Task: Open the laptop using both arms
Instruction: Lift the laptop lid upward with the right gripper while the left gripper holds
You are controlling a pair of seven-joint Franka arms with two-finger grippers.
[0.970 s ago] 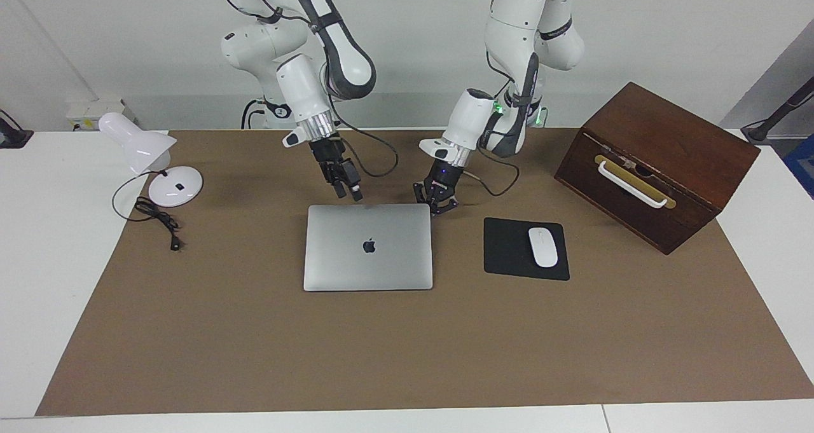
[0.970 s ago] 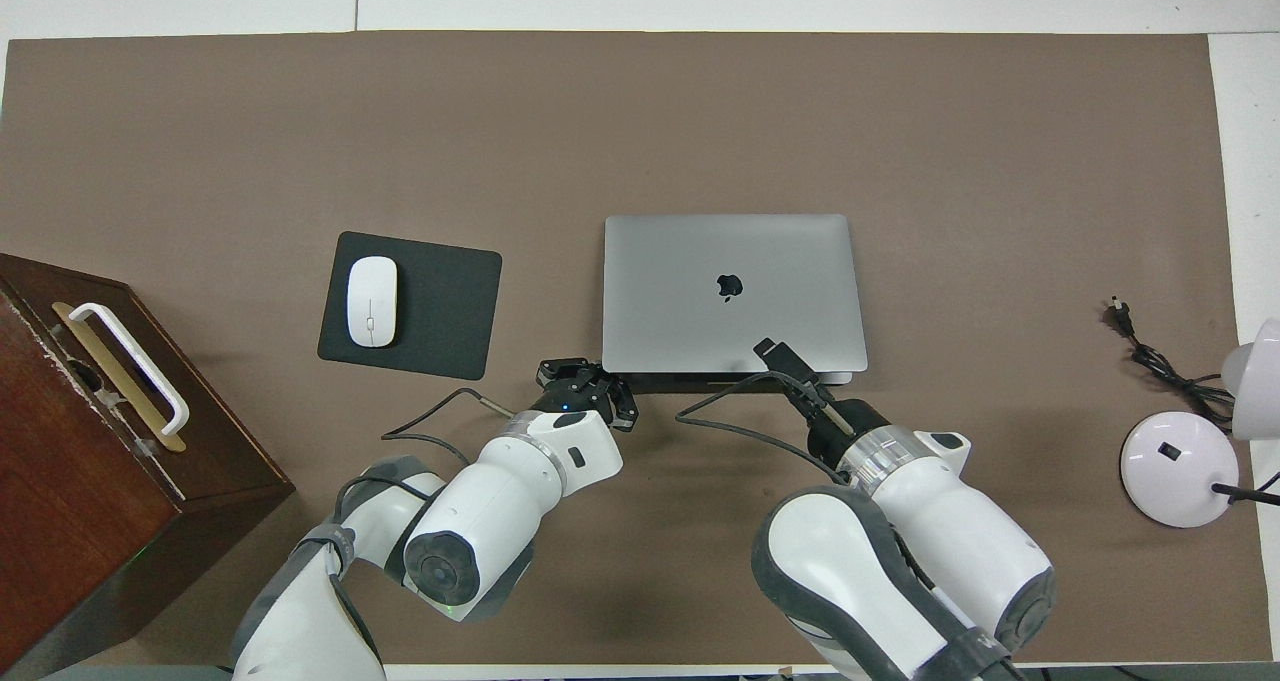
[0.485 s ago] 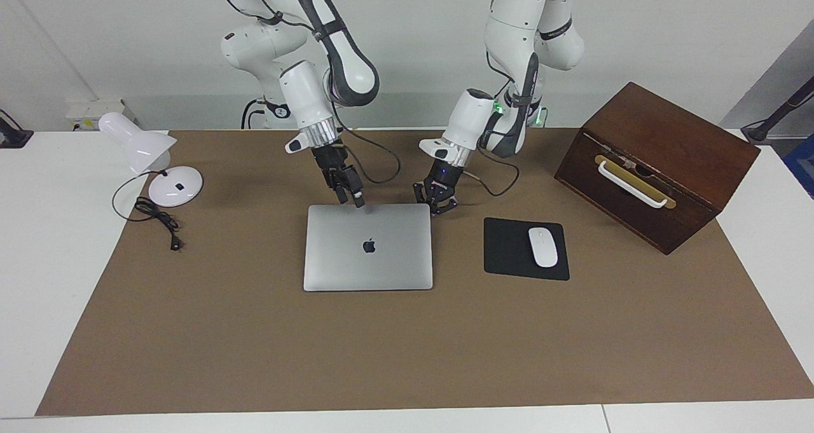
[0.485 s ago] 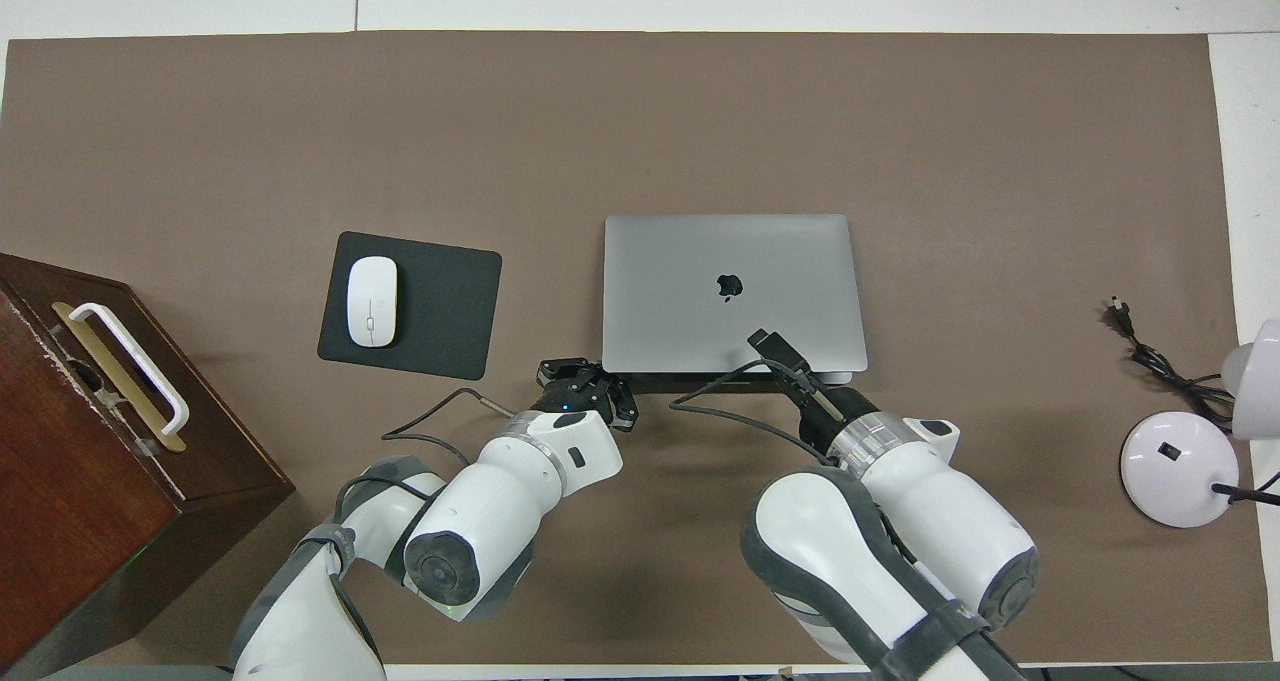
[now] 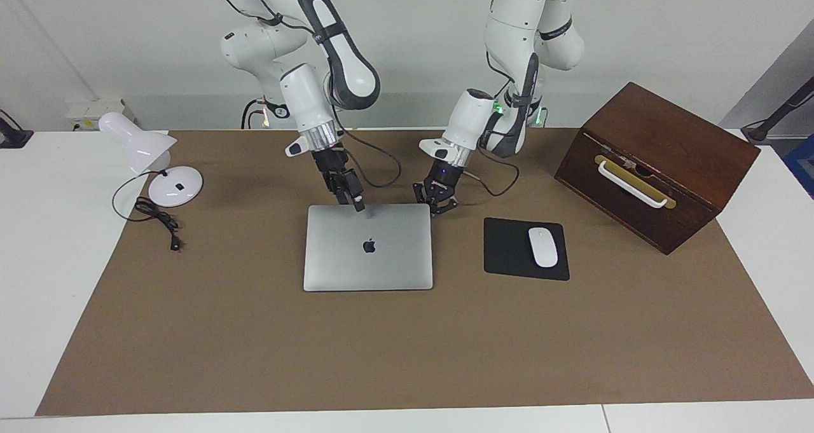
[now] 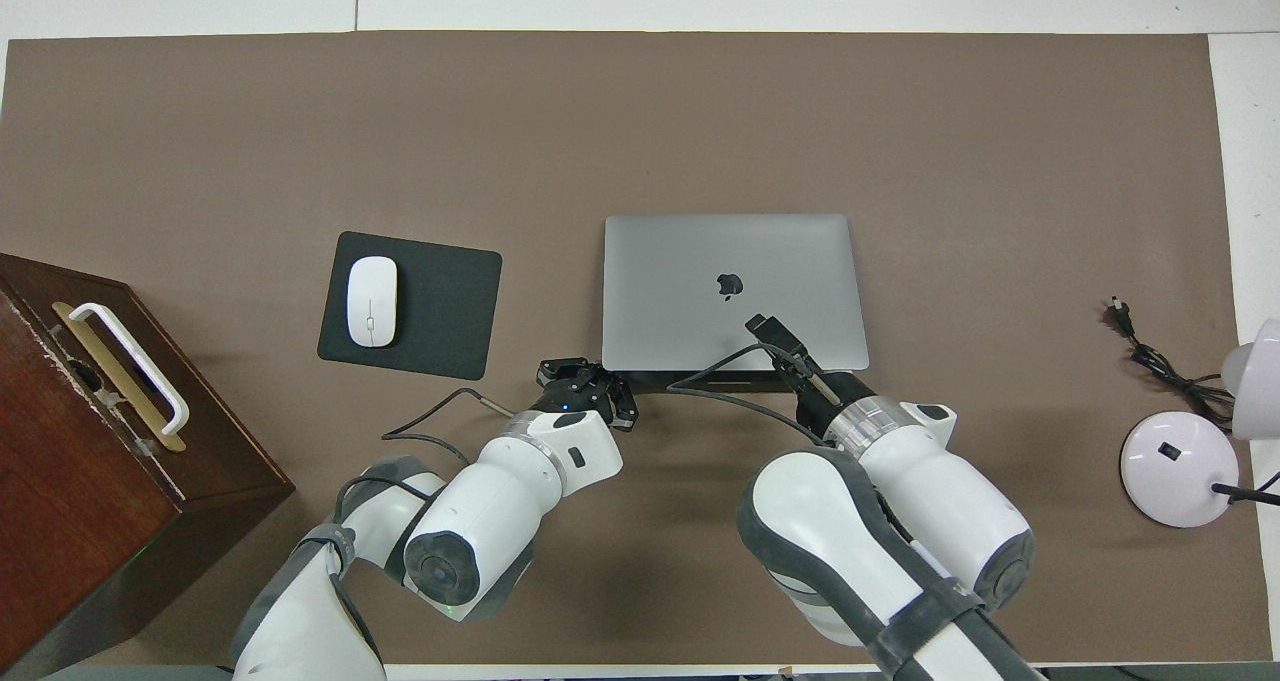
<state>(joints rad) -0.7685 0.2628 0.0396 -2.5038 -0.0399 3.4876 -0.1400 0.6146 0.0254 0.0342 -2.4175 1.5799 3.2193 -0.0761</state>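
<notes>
The silver-grey laptop (image 5: 368, 247) lies partly open on the brown mat, apple logo up; it also shows in the overhead view (image 6: 690, 291). My right gripper (image 5: 358, 204) is open and tilted, its tip over the lid's edge nearest the robots, and shows in the overhead view (image 6: 764, 326) too. My left gripper (image 5: 436, 205) is shut and low on the mat beside the laptop's corner nearest the robots, toward the left arm's end; the overhead view (image 6: 585, 391) shows it just off that corner.
A black mouse pad (image 5: 509, 250) with a white mouse (image 5: 542, 247) lies beside the laptop toward the left arm's end. A wooden box (image 5: 661, 140) with a white handle stands at that end. A white lamp (image 5: 149, 156) and its cable (image 5: 159, 220) are at the right arm's end.
My right gripper has moved a little further forward over the lid's near edge. The left gripper and the laptop have stayed put.
</notes>
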